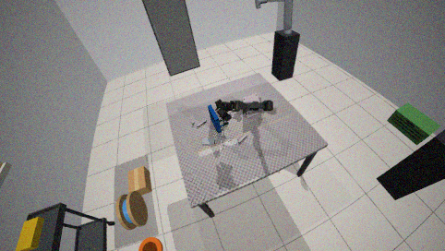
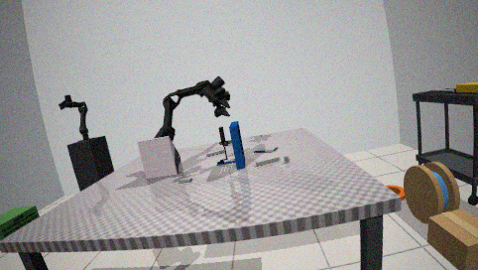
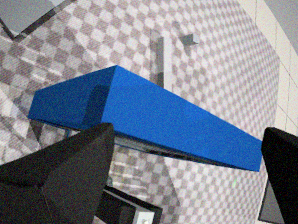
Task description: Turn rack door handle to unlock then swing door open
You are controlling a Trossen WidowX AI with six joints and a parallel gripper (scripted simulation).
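Note:
The rack's tall blue panel [image 1: 214, 119] [image 2: 237, 146] [image 3: 150, 120] stands upright on the table [image 1: 277, 138] [image 2: 149, 213]. Whether this panel is the door or the frame is not clear. A slim black upright part [image 2: 222, 135] stands just beside it, on the side toward the arm base. A black part with a pale inset [image 3: 122, 205] shows low in the wrist view; which part carries the handle cannot be made out. My gripper [image 2: 225, 110] [image 3: 190, 136] is partly open and empty, above and just arm-side of the panel. Its fingertips overlap the panel's ends in the wrist view.
Beyond the panel lie a pale bar [image 2: 268, 162] [image 3: 164, 60] and a small grey block [image 2: 286, 160] [image 3: 190, 39]. A pale box [image 2: 158, 158] stands near the arm base. Further small flat pieces lie around the rack.

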